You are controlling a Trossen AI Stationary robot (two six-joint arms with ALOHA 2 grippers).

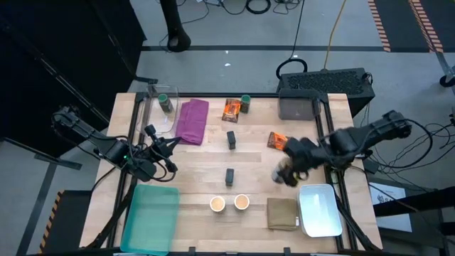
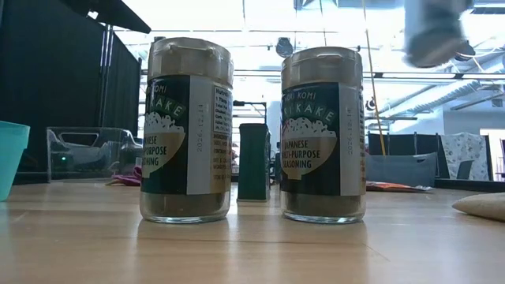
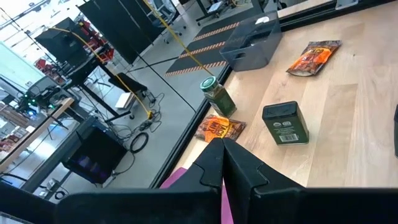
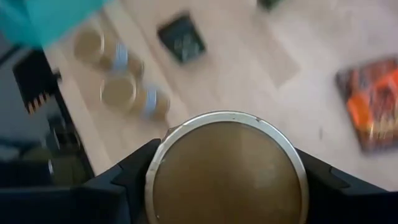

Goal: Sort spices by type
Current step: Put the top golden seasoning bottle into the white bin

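My right gripper (image 1: 288,173) hangs above the table's right part, shut on a round tan-topped spice jar (image 4: 227,174). Two more tan-topped jars (image 1: 217,204) (image 1: 241,203) stand near the front edge; in the low view they are the labelled jars (image 2: 185,130) (image 2: 323,134). Two dark blocks (image 1: 231,139) (image 1: 229,176) stand mid-table. Two orange packets (image 1: 231,108) (image 1: 277,141) lie flat. Green-lidded jars (image 1: 164,102) (image 1: 245,104) stand at the far edge. My left gripper (image 1: 170,144) waits shut at the left, beside the purple cloth (image 1: 192,119). My right gripper pinches the jar's round side wall (image 4: 155,168) between its two fingers (image 4: 121,177), one on either side. The fingers slant down from the table's right. The jar's tan round end faces the wrist, and the jar is lifted clear of the table.
A white tray (image 1: 320,210) and an olive-tan folded cloth (image 1: 282,213) lie at the front right. A teal tray (image 1: 151,217) sits at the front left, a clear container (image 1: 158,110) at the far left. A dark box (image 1: 323,89) stands behind the far right edge.
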